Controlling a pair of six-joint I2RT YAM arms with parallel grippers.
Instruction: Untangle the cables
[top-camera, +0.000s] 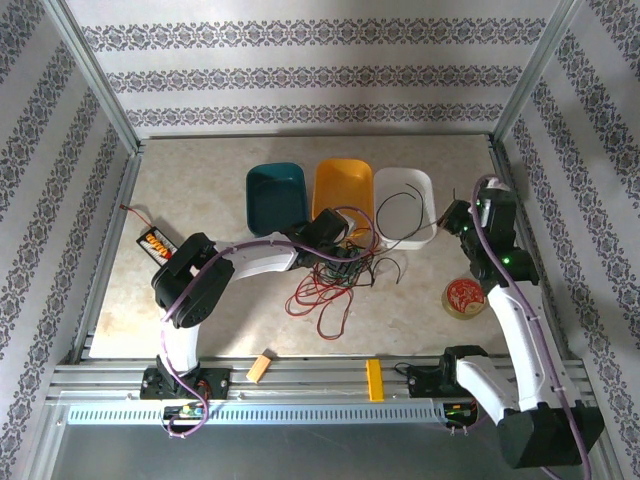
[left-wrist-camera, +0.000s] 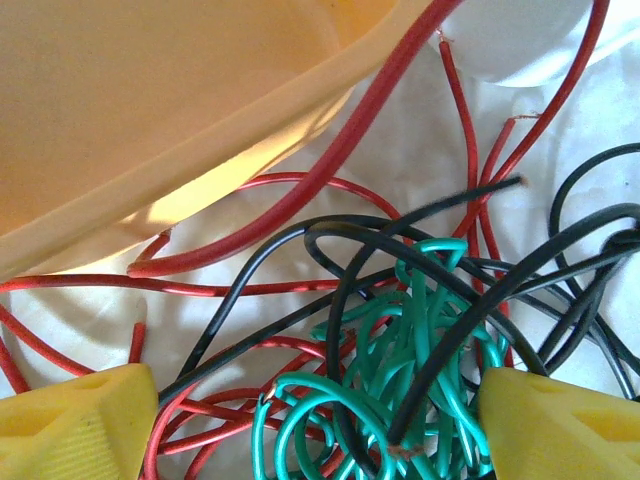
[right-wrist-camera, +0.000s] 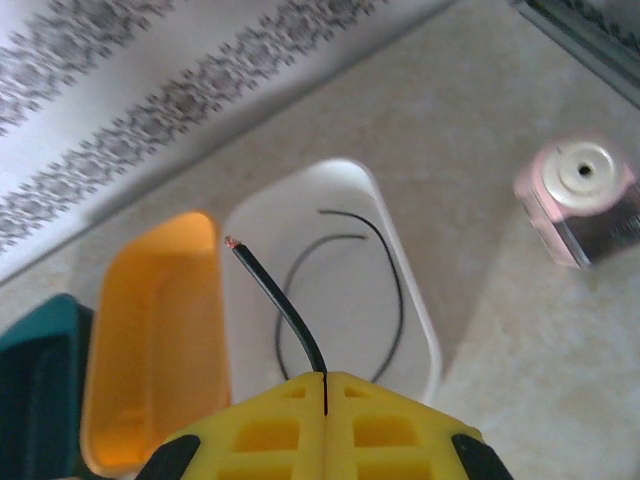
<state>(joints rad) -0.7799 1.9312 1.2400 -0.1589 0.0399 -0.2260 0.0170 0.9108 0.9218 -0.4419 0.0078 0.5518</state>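
Observation:
The cables (top-camera: 335, 275) lie in a red, green and black tangle on the table in front of the orange bin. My left gripper (top-camera: 335, 252) is down over the tangle. In the left wrist view it (left-wrist-camera: 320, 430) is open, its yellow fingers (left-wrist-camera: 75, 420) wide apart. A green bundle (left-wrist-camera: 400, 380), crossed by black and red wires, sits between them. My right gripper (right-wrist-camera: 326, 385) is shut on a black cable (right-wrist-camera: 280, 300), whose bare end sticks up. This gripper (top-camera: 458, 216) hangs at the right side of the white bin (top-camera: 428, 200). Another black cable (right-wrist-camera: 392, 270) lies inside that bin.
A teal bin (top-camera: 275, 195), an orange bin (top-camera: 343, 182) and the white bin (right-wrist-camera: 430, 330) stand in a row at the back. A tape roll (top-camera: 465, 297) lies right of the tangle and a battery box (top-camera: 157, 243) at far left. Small orange (top-camera: 261, 366) and yellow (top-camera: 374, 380) blocks rest on the front rail.

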